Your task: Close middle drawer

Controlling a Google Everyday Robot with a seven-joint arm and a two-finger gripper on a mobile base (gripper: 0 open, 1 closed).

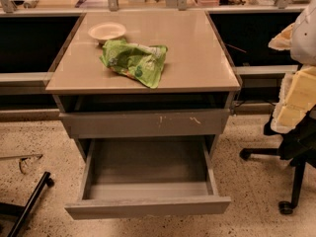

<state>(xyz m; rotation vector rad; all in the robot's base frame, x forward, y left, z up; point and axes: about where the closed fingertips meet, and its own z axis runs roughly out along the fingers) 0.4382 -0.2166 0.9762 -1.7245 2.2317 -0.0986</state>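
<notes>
The middle drawer is pulled far out of the cabinet towards me. Its plain grey front is at the bottom of the view and its grey tray interior holds nothing. Above it, the taller grey front with pale scratch marks stands slightly out from the cabinet. The lowest front is hidden beneath the open drawer. My pale arm hangs at the right edge. My gripper shows as pale fingers, right of the cabinet and apart from the drawer.
On the beige cabinet top lie a crumpled green bag and a pale bowl. A black chair base with castors stands on the right. A black bar lies on the speckled floor at the left.
</notes>
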